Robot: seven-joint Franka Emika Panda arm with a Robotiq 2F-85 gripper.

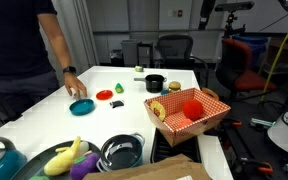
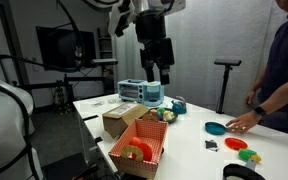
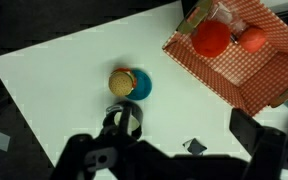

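My gripper (image 2: 157, 72) hangs high above the white table (image 2: 189, 150), fingers pointing down and apart, with nothing between them. In the wrist view the gripper (image 3: 169, 145) is a dark shape along the bottom edge, one finger (image 3: 254, 130) at the right. Below it stand a black pot (image 3: 124, 118) and, beside that, a teal bowl (image 3: 139, 87) with a round tan item (image 3: 121, 80) on it. A small black square (image 3: 194, 146) lies on the table. A red-checkered basket (image 3: 274, 60) at the upper right holds a red ball (image 3: 211, 38) and an orange-red round thing (image 3: 252, 38).
A person (image 1: 24, 40) stands at the table with a hand (image 1: 72, 88) near a teal bowl (image 1: 81, 106). Red (image 1: 104, 95) and green (image 1: 119, 88) items lie nearby. Plush toys (image 1: 69, 155), a dark bowl (image 1: 122, 150) and a cardboard box (image 2: 119, 120) crowd one end.
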